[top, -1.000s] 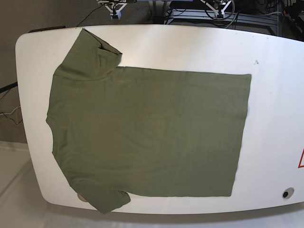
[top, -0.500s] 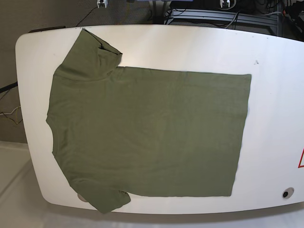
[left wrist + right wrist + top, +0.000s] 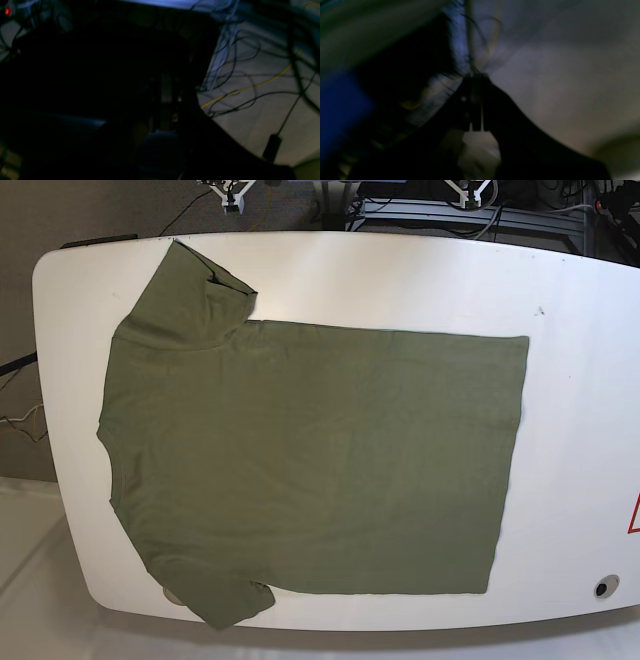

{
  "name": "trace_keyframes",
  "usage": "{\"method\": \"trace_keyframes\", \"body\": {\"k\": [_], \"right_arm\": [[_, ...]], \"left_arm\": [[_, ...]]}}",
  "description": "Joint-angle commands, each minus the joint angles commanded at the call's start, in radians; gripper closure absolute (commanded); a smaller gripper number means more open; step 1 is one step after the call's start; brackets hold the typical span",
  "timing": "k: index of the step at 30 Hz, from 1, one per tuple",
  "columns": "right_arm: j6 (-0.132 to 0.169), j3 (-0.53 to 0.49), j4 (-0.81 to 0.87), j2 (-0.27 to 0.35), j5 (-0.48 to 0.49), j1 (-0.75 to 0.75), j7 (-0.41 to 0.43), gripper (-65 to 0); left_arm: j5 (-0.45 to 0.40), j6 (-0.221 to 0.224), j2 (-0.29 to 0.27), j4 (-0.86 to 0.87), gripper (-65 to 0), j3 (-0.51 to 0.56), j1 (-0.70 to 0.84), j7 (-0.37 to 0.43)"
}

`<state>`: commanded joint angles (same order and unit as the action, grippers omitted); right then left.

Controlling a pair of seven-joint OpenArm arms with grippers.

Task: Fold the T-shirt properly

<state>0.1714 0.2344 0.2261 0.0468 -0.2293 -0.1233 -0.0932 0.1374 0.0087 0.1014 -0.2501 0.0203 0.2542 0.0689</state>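
Note:
The olive-green T-shirt (image 3: 310, 450) lies flat and spread out on the white table (image 3: 580, 380), collar end to the left and hem to the right. One sleeve (image 3: 190, 290) points to the far left corner. The other sleeve (image 3: 225, 600) reaches over the near edge. Both arms are pulled back beyond the far edge. Only white tips of my right gripper (image 3: 232, 194) and left gripper (image 3: 470, 192) show there. In the right wrist view my right gripper (image 3: 476, 100) looks shut and empty. The left wrist view is too dark to show the jaws.
A small round hole (image 3: 603, 587) and a red mark (image 3: 634, 515) sit at the table's right end. Cables (image 3: 250, 87) lie on the floor behind the table, along with a stand frame (image 3: 440, 215).
The T-shirt has not moved. The gripper tips beyond the far edge dipped almost out of view and came back a little.

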Motion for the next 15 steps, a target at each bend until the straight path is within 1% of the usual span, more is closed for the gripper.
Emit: {"method": "trace_keyframes", "body": {"k": [6, 12, 15], "right_arm": [[0.003, -0.007, 0.0, 0.0, 0.005, -0.013, 0.013, 0.0], [0.028, -0.017, 0.056, 0.002, 0.022, -0.094, 0.075, 0.0], [0.048, -0.016, 0.115, 0.007, 0.038, -0.149, 0.094, 0.0]], "left_arm": [[0.0, -0.005, 0.015, -0.025, -1.7, -0.002, 0.027, 0.023], [0.002, -0.05, 0.043, -0.167, -1.5, -0.003, 0.116, 0.042], [0.004, -0.089, 0.057, -0.249, -1.4, -0.004, 0.166, 0.045]]}}
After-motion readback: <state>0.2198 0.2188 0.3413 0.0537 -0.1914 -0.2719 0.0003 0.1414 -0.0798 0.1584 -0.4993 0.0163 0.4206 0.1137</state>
